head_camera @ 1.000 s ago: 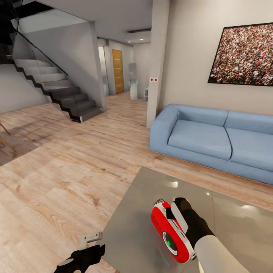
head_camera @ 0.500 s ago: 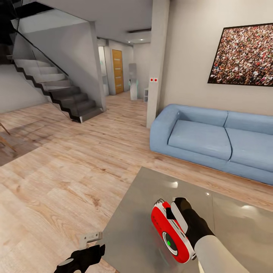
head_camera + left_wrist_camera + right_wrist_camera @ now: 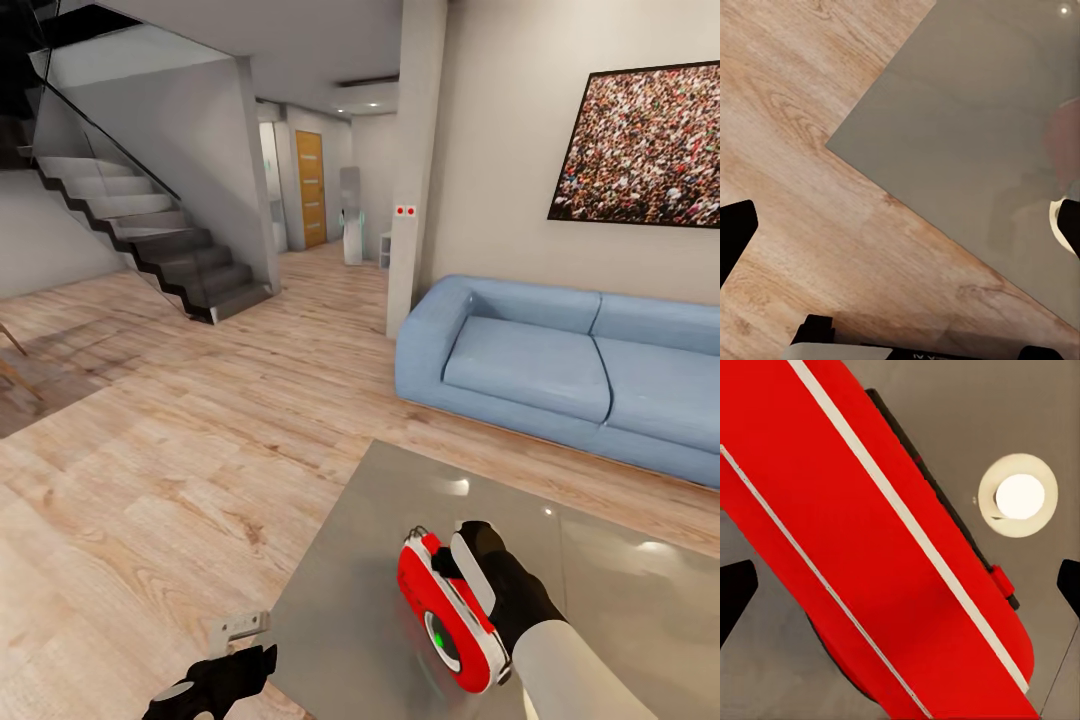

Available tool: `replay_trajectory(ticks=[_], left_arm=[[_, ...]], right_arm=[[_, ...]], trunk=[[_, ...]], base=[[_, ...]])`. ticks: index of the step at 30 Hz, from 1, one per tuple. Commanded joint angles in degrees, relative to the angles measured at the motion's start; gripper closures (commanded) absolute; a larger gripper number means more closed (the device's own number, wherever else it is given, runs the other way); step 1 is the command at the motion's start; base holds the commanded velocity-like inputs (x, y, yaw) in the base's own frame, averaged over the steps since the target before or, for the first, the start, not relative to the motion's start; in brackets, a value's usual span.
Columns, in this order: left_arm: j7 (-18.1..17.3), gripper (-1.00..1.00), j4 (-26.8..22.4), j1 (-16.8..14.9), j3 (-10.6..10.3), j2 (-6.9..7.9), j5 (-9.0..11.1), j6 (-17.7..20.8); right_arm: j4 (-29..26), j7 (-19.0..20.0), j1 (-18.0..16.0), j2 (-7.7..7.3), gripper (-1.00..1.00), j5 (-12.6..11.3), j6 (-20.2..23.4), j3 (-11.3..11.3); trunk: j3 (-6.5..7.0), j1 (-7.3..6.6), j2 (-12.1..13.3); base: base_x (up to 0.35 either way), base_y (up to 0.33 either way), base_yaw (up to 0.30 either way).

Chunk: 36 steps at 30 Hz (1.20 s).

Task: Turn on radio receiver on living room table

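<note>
The red radio receiver with white side trim stands tilted on the glossy grey-beige table, near its front. A green light glows in its round dial. My right gripper is right behind the radio, against its back, and is open. In the right wrist view the red body lies slantwise between the wide-apart fingertips, with gaps on both sides. My left gripper hangs open over the wood floor beside the table's corner, holding nothing.
A long light-blue sofa stands behind the table under a framed crowd picture. A pillar rises at the sofa's left end. Stairs climb at the back left, and light wood floor spreads to the left.
The radio has turned a little, so its face looks narrower and the dial more edge-on. Both arms and the camera stay put.
</note>
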Motion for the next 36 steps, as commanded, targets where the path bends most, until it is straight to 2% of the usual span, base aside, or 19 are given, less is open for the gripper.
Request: replay_trajectory(ticks=[1,29,36], left_arm=[[0.0,-1.00,0.0,0.0,0.0,0.00,0.0,0.0],[0.0,-1.00,0.0,0.0,0.1,0.09,0.0,0.0],[0.0,-1.00,0.0,0.0,0.1,0.09,0.0,0.0]], right_arm=[[0.0,0.0,0.0,0.00,-1.00,0.0,0.0,0.0],[-0.9,-0.1,0.0,0.17,-1.00,0.2,0.1,0.1],[-0.8,-0.1,0.0,0.25,-1.00,0.1,0.1,0.1]], trunk=[[0.00,0.00,0.0],[0.00,0.00,0.0],[1.26,-1.54,2.8]], base=[[0.000,0.000,0.000],[0.000,0.000,0.000],[0.000,0.000,0.000]])
